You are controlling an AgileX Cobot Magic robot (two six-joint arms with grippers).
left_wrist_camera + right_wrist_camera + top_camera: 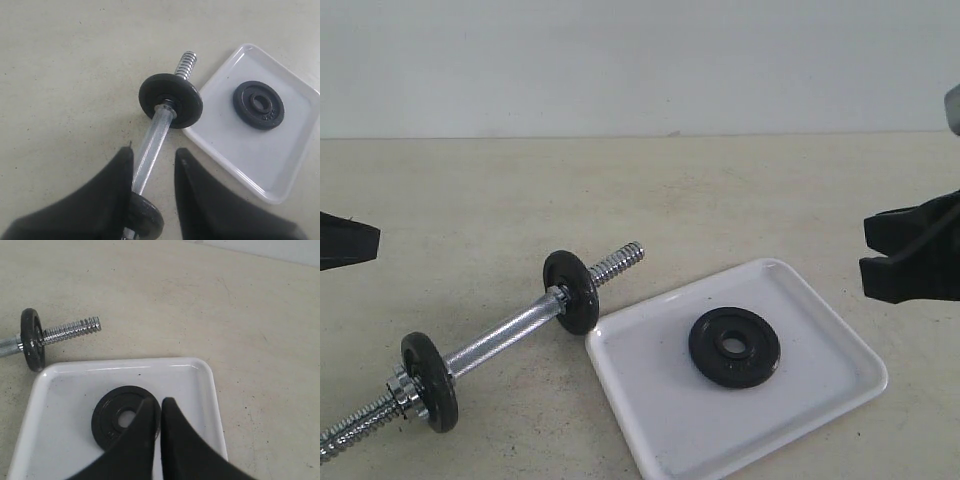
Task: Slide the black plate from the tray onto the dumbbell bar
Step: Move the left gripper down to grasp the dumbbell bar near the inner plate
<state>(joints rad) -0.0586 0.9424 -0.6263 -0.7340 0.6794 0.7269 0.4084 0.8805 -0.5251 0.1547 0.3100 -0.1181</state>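
Well, on the surface [470, 200] the white tray [840, 345] lies right of the dumbbell bar [505, 340], with the black plate [734, 347] flat mid-tray. At left, the left tool [154, 152] hangs apart. At right, the right tool [160, 407] has its tips together. Unheld, the bar may roll, and the flat plate may skid.
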